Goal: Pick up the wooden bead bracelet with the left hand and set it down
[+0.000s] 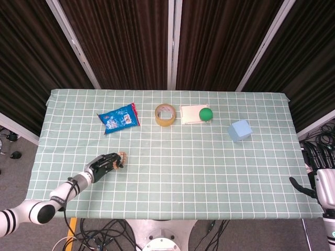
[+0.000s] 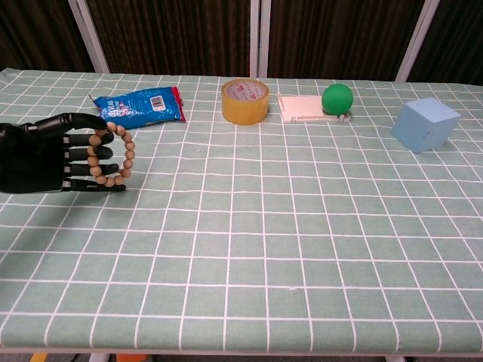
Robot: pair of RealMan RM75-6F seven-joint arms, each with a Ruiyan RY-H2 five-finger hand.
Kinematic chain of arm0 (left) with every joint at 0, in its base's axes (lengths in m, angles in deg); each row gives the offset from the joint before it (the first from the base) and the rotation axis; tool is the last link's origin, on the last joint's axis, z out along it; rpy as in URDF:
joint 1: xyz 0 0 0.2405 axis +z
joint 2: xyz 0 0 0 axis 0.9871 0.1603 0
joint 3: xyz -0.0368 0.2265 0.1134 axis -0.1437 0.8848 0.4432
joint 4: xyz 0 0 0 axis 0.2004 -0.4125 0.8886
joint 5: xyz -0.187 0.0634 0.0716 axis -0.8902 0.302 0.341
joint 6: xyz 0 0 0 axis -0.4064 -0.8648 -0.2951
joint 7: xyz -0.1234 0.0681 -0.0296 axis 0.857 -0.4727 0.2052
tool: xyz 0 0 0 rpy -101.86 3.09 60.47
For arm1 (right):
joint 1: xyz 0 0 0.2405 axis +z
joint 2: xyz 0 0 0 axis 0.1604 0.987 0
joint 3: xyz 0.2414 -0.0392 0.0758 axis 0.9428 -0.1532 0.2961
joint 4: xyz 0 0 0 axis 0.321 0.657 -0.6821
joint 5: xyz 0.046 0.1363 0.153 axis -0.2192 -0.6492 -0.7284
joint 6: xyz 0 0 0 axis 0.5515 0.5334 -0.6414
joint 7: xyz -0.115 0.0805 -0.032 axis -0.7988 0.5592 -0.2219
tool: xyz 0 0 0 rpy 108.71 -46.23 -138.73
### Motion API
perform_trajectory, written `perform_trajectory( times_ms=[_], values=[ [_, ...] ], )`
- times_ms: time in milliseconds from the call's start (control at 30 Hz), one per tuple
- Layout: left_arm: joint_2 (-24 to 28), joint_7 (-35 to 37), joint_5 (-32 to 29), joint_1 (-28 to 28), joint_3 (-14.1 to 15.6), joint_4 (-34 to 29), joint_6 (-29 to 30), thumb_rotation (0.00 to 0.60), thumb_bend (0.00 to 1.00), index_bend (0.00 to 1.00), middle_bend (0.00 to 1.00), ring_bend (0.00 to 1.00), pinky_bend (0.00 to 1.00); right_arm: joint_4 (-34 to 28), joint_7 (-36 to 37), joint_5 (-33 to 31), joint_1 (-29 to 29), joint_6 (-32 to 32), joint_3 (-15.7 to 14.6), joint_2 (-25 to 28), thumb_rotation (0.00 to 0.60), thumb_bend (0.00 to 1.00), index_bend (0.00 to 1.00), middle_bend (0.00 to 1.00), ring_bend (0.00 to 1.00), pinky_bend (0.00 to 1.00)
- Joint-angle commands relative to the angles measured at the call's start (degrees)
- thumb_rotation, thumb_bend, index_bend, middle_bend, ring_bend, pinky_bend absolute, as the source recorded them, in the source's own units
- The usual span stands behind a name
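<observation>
While unlabelled, the bracelet [image 2: 112, 154] hangs on left hand [image 2: 45, 157].

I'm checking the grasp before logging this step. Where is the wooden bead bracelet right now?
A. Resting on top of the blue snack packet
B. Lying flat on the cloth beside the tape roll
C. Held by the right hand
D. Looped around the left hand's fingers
D: in the chest view the wooden bead bracelet stands upright, looped around the fingers of the left hand, well short of the blue snack packet.
</observation>
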State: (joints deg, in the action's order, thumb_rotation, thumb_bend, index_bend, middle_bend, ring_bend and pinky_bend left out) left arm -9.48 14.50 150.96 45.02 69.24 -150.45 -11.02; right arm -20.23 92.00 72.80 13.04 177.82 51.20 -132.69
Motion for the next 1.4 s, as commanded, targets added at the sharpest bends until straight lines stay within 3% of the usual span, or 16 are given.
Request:
perform_trajectory(
  times_ms=[33, 300, 367, 433, 533, 867, 933, 1033, 1233, 1400],
  values=[
    [-0.27, -2.08, 0.52, 1.38, -1.37, -0.49, 0.78, 0.517, 0.48, 0.58, 0.69, 0.49, 0.11, -0.1, -0.09, 0.04, -0.06, 0.11, 0.01, 0.06, 0.6, 0.1, 0.0, 0.08, 0.0, 0.0],
    [-0.66, -6.14, 5.95, 5.46, -4.21, -2.67, 6.75, 0.561, 0.56, 0.59, 0.71, 0.5, 0.13, -0.66, -0.35, 0.35, -0.13, 0.42, -0.01, 0.26, 0.6, 0.1, 0.0, 0.08, 0.0, 0.0],
    [-0.95, -6.87, 8.37, 6.35, -4.24, -3.06, 8.67, 0.521, 0.59, 0.59, 0.7, 0.5, 0.13, -0.82, -0.46, 0.47, -0.11, 0.43, -0.03, 0.35, 0.6, 0.1, 0.0, 0.08, 0.0, 0.0],
    [-1.42, -7.42, 10.98, 7.17, -4.01, -3.28, 10.84, 0.432, 0.61, 0.59, 0.7, 0.5, 0.13, -1.0, -0.54, 0.61, -0.04, 0.38, -0.05, 0.46, 0.6, 0.1, 0.0, 0.08, 0.0, 0.0],
    [-2.25, -7.46, 13.75, 7.97, -3.65, -3.23, 13.69, 0.348, 0.6, 0.59, 0.7, 0.5, 0.14, -1.19, -0.73, 0.71, -0.01, 0.4, -0.05, 0.56, 0.6, 0.1, 0.0, 0.09, 0.0, 0.0],
    [-3.42, -8.52, 19.89, 8.48, -1.41, -2.62, 20.64, 0.248, 0.57, 0.58, 0.7, 0.5, 0.14, -1.38, -0.87, 0.63, -0.31, 0.87, -0.05, 0.64, 0.6, 0.1, 0.0, 0.09, 0.0, 0.0],
    [-3.75, -8.98, 20.99, 8.31, -0.95, -2.06, 21.88, 0.202, 0.57, 0.57, 0.69, 0.5, 0.14, -1.41, -0.89, 0.67, -0.27, 0.82, -0.05, 0.68, 0.6, 0.1, 0.0, 0.09, 0.0, 0.0],
    [-4.83, -10.67, 23.08, 7.97, 0.07, -0.2, 24.29, 0.074, 0.56, 0.56, 0.67, 0.49, 0.14, -1.5, -1.11, 0.75, -0.24, 1.03, 0.13, 0.93, 0.6, 0.1, 0.0, 0.09, 0.0, 0.0],
    [-6.47, -11.37, 25.43, 6.66, 2.56, 2.26, 26.17, 0.028, 0.47, 0.57, 0.67, 0.51, 0.14, -2.62, -2.79, 0.66, -0.59, 2.65, 1.03, 2.49, 0.6, 0.1, 0.0, 0.09, 0.0, 0.0],
    [-7.52, -11.66, 24.76, 5.41, 3.79, 2.87, 25.99, 0.053, 0.47, 0.59, 0.7, 0.56, 0.14, -3.69, -3.67, 0.56, -0.65, 2.81, 1.27, 3.54, 0.6, 0.1, 0.0, 0.09, 0.0, 0.0]
  ],
)
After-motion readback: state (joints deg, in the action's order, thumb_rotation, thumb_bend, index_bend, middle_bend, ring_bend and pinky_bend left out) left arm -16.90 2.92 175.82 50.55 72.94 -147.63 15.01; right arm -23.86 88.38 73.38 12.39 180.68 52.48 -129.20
